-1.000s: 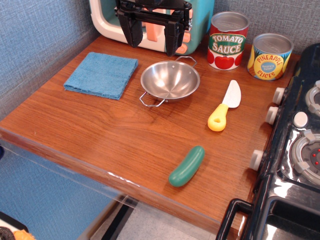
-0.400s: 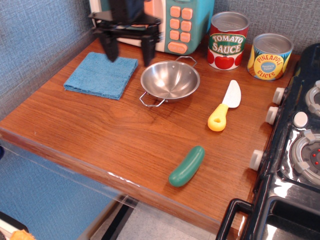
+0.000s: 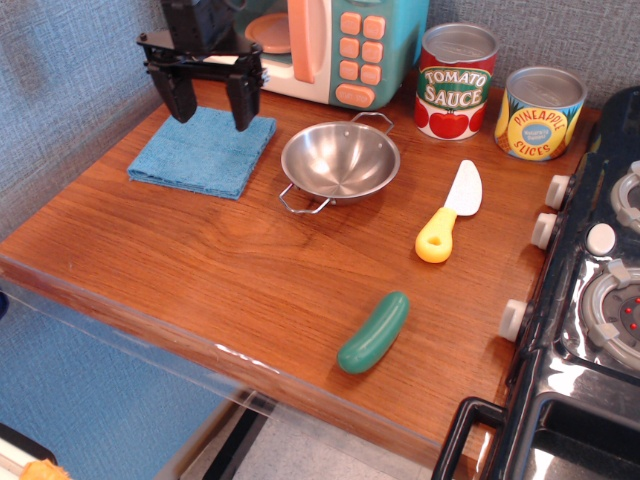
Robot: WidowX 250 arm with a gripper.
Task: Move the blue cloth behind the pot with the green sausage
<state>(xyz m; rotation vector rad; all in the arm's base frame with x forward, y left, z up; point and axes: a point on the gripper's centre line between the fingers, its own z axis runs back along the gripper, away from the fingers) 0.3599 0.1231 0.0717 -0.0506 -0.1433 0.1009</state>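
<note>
A toy microwave [image 3: 335, 50], teal and white with orange buttons, stands at the back edge of the wooden worktop [image 3: 230, 270]. Just to its right along that back edge stands a tomato sauce can [image 3: 456, 82], and beside it, toward the back right corner, a pineapple slices can [image 3: 539, 113]. A white toy knife with a yellow handle [image 3: 449, 213] lies near the right edge. A black toy stove [image 3: 590, 300] adjoins the right edge.

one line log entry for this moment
gripper: open, above cloth | cloth: flat, left of pot | sausage: near front edge
</note>
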